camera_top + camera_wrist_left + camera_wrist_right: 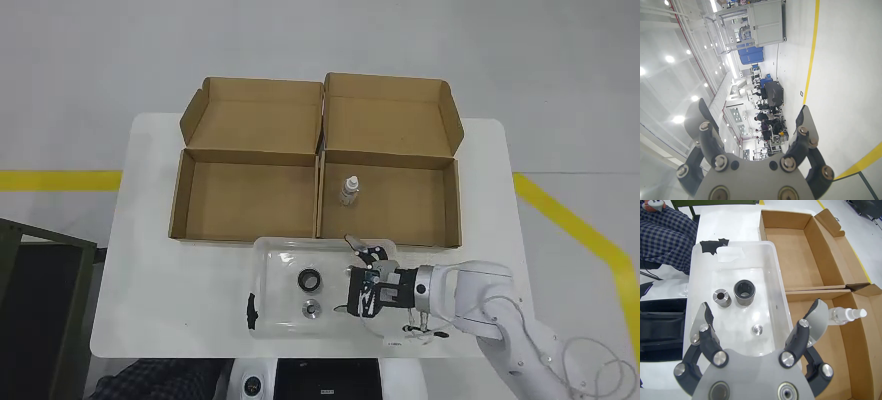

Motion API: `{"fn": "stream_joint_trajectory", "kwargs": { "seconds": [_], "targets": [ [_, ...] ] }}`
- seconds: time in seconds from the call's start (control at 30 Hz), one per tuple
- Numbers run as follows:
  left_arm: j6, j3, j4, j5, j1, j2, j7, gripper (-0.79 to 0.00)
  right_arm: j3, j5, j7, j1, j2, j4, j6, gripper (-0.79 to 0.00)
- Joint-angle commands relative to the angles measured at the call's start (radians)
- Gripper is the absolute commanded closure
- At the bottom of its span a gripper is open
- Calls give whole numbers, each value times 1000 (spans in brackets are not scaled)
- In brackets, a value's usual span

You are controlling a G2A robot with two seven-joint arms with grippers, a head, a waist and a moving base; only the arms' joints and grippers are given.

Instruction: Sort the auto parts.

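Wide-spread right pincer (761,305) over bin (780,275)

A: What is blocking the spray bottle (848,314)?
B: A finger (817,317) of the right gripper (761,304) is covering its body; the cardboard box (857,361) holding it is running off the picture's edge.
A: And the small metal part (757,330) in the clear bin (781,279)?
B: It is looking too small to identify.

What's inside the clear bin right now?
Three metal parts in the clear bin: a dark-lined sleeve, a slotted cylinder, a small fitting. The right end effector, open, covers the bin end beneath it; anything there is hidden.
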Motion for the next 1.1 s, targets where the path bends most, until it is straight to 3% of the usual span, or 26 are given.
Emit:
{"fn": "stream_joint_trajectory", "kwargs": {
  "seconds": [0.0,0.23,0.33,0.73,1.07],
  "targets": [
    [0,0,0,0,0,0,0,-785,-4,-5,3,-7,1,3,8,-785],
    [0,0,0,0,0,0,0,-785,-9,-21,26,-15,5,24,20,-785],
    [0,0,0,0,0,0,0,-785,-15,-24,41,-20,6,29,16,-720],
    [0,0,0,0,0,0,0,-785,-14,33,86,-28,11,66,50,-680],
    [0,0,0,0,0,0,0,-785,-41,25,110,16,10,128,48,-603]
  ]
}}
